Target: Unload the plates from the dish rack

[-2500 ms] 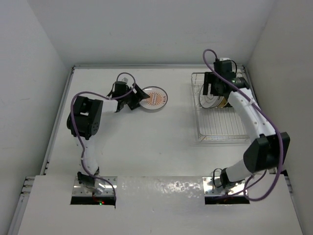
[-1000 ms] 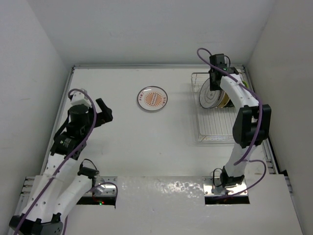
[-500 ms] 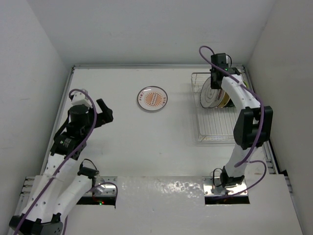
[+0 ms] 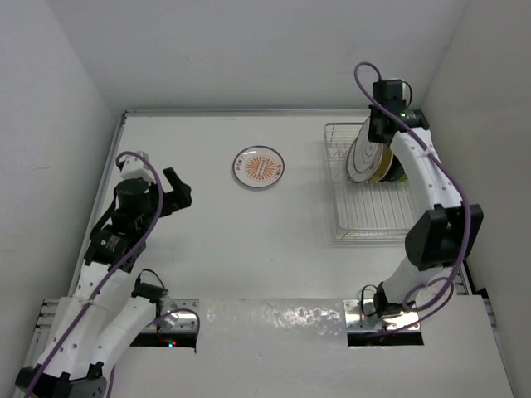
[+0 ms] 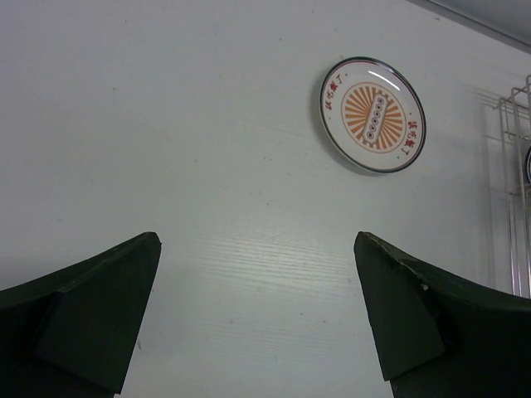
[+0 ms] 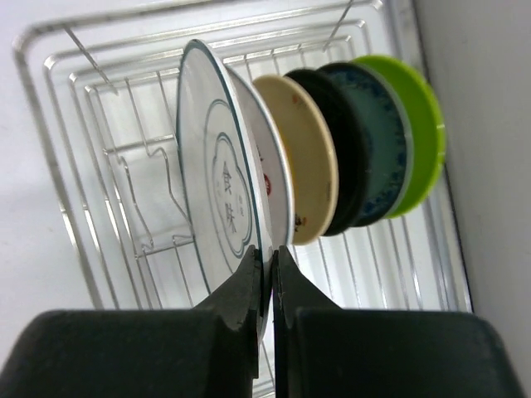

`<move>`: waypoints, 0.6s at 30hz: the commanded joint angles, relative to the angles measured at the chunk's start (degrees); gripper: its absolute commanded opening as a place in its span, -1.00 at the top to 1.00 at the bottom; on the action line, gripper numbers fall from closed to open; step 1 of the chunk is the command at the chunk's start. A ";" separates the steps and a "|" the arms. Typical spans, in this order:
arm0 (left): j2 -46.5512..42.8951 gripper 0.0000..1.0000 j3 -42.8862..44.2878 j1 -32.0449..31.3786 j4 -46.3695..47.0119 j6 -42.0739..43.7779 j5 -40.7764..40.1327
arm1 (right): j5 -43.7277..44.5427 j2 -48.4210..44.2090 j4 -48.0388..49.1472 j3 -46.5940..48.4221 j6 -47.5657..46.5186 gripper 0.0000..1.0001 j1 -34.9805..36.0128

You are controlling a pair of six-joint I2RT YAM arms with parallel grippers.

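The right end effector (image 6: 265, 264) is closed to a narrow slit on the rim of the front plate, a white round plate with grey-blue rings (image 6: 217, 178). This plate is already being lifted out of the silver wire dish rack (image 6: 91, 157). Close behind it stands a white plate with red marks (image 6: 272, 182), then a tan plate (image 6: 311, 166), a black plate (image 6: 344, 157), a teal-patterned plate (image 6: 377, 141) and a lime green plate (image 6: 419, 124).

I judge the lift should go straight up in the plate's own plane, without twist, until the lower edge clears the prongs. Otherwise it may drag its neighbour or slip from so thin a pinch.

The left end effector (image 5: 255, 249) hangs wide open and empty over the white table (image 5: 166, 124), well apart from the white plate with an orange sunburst (image 5: 372, 114) lying flat there.
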 commanded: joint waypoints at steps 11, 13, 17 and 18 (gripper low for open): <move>-1.85 -1.00 -1.51 -0.48 25.38 -6.62 35.59 | -43.11 -19.80 10.41 -4.66 6.93 1.00 1.73; -0.37 -1.00 -1.70 -0.48 30.91 -9.52 39.12 | -51.73 -22.61 17.61 -10.47 13.68 1.00 1.73; 4.02 -1.00 -0.99 -0.48 33.58 -12.25 40.64 | -65.10 -25.52 35.46 -19.72 26.31 1.00 2.43; 4.99 -1.00 -0.91 -0.48 35.75 -13.21 40.99 | -68.34 -25.70 38.98 -21.39 28.98 1.00 3.48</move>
